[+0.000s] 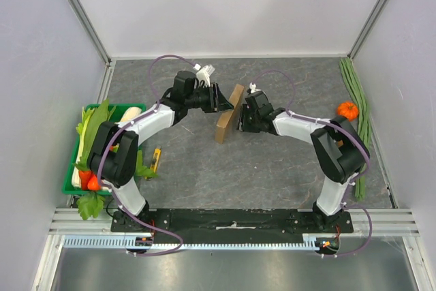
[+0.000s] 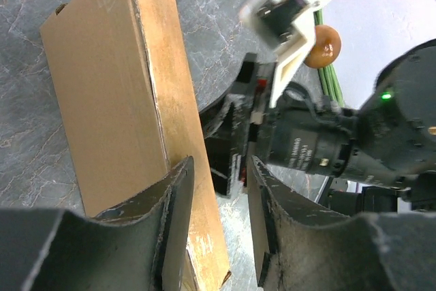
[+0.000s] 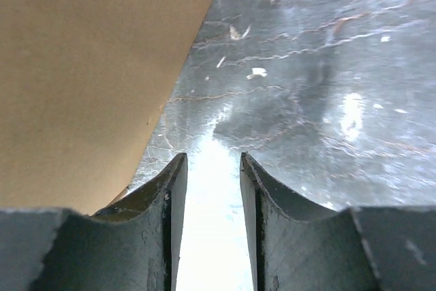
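Standing on its long edge at centre frame in the top view, the flat cardboard box sits between both claws. Left gripper: released, nothing between its jaws, box just beside one finger. Right gripper: released, gap narrow and empty, box alongside.

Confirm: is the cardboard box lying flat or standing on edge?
Standing on edge: in the top view the cardboard box shows only its narrow side facing up, between the left fingers and right fingers.
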Available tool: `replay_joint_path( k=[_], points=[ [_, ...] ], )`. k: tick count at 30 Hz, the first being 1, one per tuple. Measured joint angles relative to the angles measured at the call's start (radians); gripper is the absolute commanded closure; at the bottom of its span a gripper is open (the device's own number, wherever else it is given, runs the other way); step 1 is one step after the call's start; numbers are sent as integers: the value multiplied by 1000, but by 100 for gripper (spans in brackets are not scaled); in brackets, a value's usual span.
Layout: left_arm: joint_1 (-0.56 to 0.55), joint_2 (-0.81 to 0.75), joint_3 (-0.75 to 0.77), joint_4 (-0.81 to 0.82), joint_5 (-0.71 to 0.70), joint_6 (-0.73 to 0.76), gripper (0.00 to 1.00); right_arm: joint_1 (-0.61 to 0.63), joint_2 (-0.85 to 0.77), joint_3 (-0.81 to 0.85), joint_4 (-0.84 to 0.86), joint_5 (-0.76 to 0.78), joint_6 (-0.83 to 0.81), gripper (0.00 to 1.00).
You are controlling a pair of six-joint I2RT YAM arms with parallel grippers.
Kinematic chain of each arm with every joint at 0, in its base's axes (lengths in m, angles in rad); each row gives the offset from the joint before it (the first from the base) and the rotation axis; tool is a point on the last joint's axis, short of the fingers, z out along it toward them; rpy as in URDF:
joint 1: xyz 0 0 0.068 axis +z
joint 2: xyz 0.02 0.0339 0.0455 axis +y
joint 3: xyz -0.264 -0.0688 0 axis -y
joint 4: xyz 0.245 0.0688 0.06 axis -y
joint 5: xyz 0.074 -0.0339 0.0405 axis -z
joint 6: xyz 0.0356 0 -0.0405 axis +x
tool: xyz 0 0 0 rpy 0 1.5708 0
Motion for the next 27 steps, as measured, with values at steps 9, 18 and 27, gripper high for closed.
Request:
replay_joint_path(
  k=[9,18,27],
  points=[
    [-1,-53,6,-93,-31,15,42,0,-170,107,-188,198,35,27],
    [4,-198,6,-196,-94,40,37,41,-138,368,-318,323,43,12],
    [24,-396,-49,-267,-253,79,33,108,27,476,-434,375,170,2]
  ],
)
